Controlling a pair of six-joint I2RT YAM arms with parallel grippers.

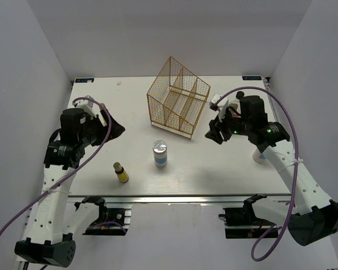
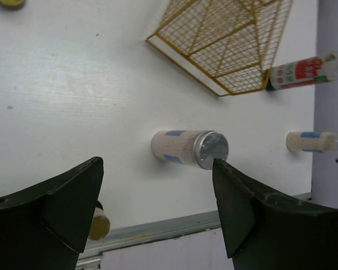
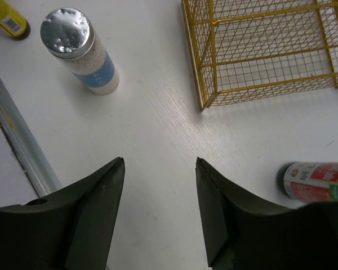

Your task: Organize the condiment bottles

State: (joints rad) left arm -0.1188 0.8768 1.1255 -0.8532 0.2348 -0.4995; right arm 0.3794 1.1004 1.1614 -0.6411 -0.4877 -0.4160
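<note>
A white bottle with a blue label and silver top (image 1: pixel 160 153) stands mid-table, also seen in the left wrist view (image 2: pixel 188 148) and the right wrist view (image 3: pixel 81 50). A yellow bottle with a brown cap (image 1: pixel 121 172) stands near the front edge; my left finger partly hides it (image 2: pixel 99 223). A second white bottle (image 2: pixel 310 141) and the dark red-labelled bottle (image 2: pixel 304 70) are at the right; the red-labelled one stands by my right gripper (image 3: pixel 315 181). My left gripper (image 1: pixel 115 128) (image 2: pixel 158 162) and my right gripper (image 1: pixel 217 132) (image 3: pixel 159 160) are both open and empty, above the table.
The gold wire basket (image 1: pixel 177 95) stands at the back centre, just left of my right gripper (image 3: pixel 265 50). The table's metal front edge (image 2: pixel 158 228) runs low across the left wrist view. A yellowish thing (image 2: pixel 11 3) is cut off at the top left of the left wrist view.
</note>
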